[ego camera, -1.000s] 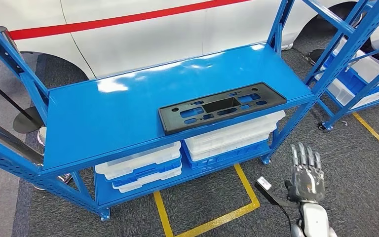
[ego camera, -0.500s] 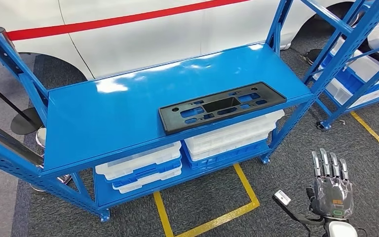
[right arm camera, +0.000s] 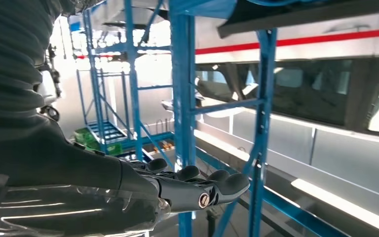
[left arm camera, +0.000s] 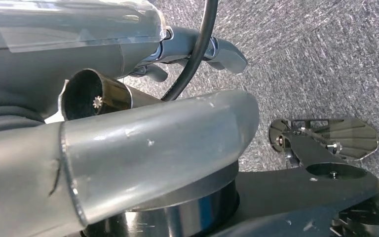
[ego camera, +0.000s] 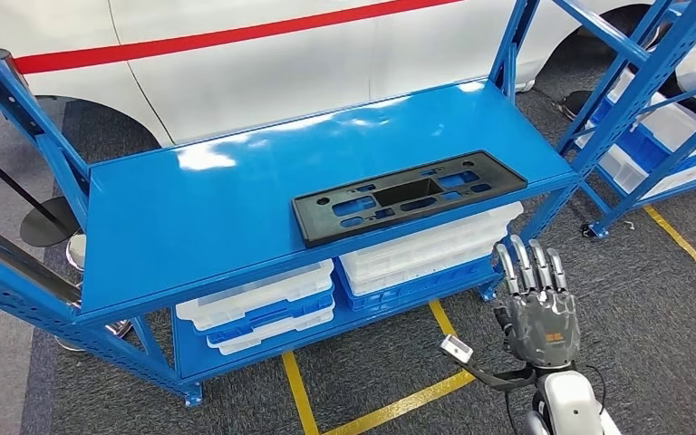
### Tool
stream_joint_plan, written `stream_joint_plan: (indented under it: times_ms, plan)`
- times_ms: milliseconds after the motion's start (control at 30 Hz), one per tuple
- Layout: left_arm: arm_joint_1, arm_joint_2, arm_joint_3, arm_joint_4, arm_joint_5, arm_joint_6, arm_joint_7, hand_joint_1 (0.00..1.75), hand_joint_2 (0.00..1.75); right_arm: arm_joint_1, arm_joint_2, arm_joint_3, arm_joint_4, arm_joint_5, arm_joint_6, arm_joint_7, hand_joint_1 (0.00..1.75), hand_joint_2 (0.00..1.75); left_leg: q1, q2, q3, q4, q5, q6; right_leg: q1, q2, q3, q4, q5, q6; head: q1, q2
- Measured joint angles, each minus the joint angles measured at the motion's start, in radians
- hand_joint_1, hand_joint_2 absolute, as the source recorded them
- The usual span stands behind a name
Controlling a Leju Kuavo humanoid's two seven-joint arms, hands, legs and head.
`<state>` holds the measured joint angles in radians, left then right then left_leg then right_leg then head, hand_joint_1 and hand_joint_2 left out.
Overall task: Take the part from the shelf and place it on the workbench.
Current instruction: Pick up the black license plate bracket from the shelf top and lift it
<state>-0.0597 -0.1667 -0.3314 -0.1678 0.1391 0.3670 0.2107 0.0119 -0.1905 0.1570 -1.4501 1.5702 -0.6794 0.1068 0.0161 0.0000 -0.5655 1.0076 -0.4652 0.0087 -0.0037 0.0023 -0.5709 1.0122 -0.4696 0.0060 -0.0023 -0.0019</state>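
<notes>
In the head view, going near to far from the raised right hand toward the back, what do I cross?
Right hand → white bins on the lower shelf → black part on the blue shelf top → white vehicle with red stripe.

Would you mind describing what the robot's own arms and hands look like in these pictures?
In the head view, the right hand has a dark grey back bearing a small orange mark, silver-grey fingers, a dark thumb and a white forearm with a thin black cable. Its wrist view shows a grey ribbed cover and dark fingers. The left wrist view shows scratched silver-grey metal tubing, a black cable and grey fingers.
</notes>
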Motion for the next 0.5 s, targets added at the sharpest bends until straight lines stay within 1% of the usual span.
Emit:
stream_joint_plan:
  times_ms: [167, 367, 500]
  plan:
    - [0.0, 0.0, 0.005, 0.0, 0.0, 0.002, -0.003, 0.0, 0.0, -0.021, -0.007, 0.059, -0.005, 0.0, 0.0, 0.004, 0.0, 1.75, 0.0, 0.0, 0.0, 0.0, 0.0, 0.0, 0.0, 0.0, 0.0, 0.0, 0.0, 0.0, 0.0, 0.0]
    - [0.0, 0.0, 0.009, 0.0, 0.006, 0.002, -0.003, 0.0, 0.0, -0.039, -0.014, 0.088, -0.015, 0.0, 0.0, 0.005, 0.0, 1.75, 0.0, 0.0, 0.0, 0.0, 0.0, 0.0, 0.0, 0.0, 0.0, 0.0, 0.0, 0.0, 0.0, 0.0]
    - [0.0, 0.0, 0.014, 0.0, 0.014, 0.002, -0.003, 0.0, 0.0, -0.046, -0.015, 0.102, -0.026, 0.0, 0.0, -0.008, 0.0, 1.75, 0.0, -0.001, 0.0, 0.0, 0.0, 0.0, 0.0, 0.0, 0.0, 0.0, 0.0, 0.0, 0.0, 0.0]
